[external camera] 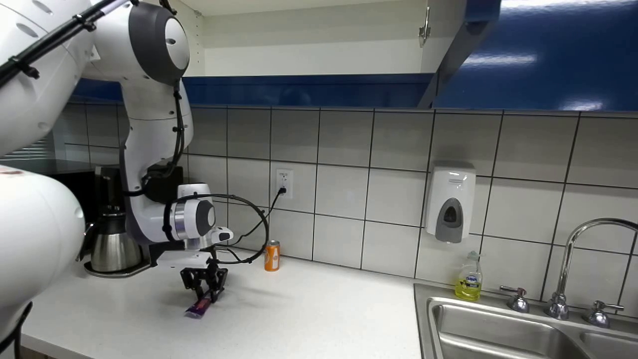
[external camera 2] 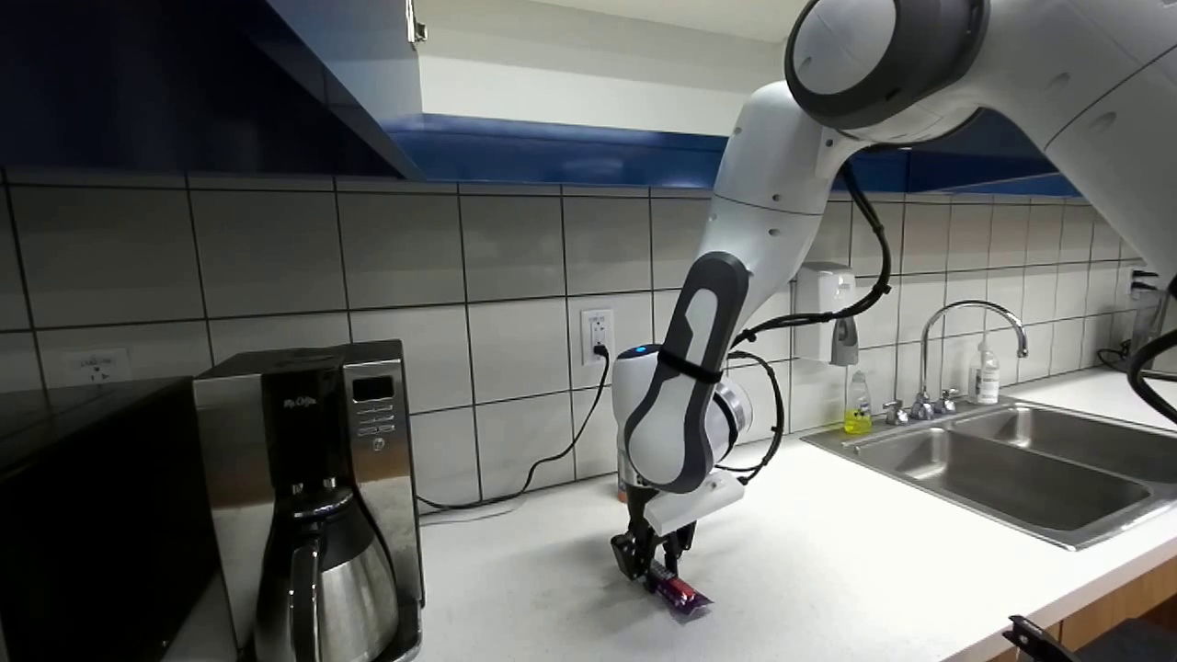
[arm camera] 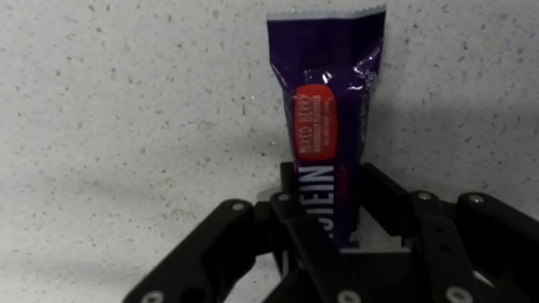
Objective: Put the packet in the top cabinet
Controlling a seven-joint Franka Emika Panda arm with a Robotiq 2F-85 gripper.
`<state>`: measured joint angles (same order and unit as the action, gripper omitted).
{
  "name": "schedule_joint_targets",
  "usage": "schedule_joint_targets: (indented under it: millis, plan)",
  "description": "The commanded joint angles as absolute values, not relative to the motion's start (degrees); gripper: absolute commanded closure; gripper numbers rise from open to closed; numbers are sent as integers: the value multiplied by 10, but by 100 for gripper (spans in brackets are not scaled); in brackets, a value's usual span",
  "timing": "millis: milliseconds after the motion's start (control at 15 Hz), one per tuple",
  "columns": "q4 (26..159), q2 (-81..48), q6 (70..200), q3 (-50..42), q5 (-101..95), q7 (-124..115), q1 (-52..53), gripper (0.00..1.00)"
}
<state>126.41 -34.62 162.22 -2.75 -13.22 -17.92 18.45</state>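
One gripper (arm camera: 326, 172), one packet (arm camera: 328, 122), one can (external camera: 272, 256), one coffee maker (external camera 2: 308, 414), one soap dispenser (external camera: 451, 199), one faucet (external camera: 565, 264), two faucet handles (external camera: 518, 302), two basins (external camera 2: 1011, 473), two sink-side bottles (external camera 2: 857, 418) and three outlets (external camera 2: 596, 333) are showing.

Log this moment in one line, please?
black two-fingered gripper: straddling purple oblong packet, grip unclear | blue-fronted white wall cabinet: open, packet outside

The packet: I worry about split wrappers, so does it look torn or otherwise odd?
Nothing stands out: in the wrist view the packet shows no tear and its exposed end looks intact. The gripper hides part of the rest.
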Motion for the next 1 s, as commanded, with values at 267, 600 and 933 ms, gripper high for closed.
schedule_joint_targets:
  millis: [267,600,933]
  plan:
    - [1346,-199,1565,-37,-137,-169,194,83]
    - [1405,-81,1504,-23,-169,-181,186,83]
    - [1476,61,1431,14,-201,-187,157,83]
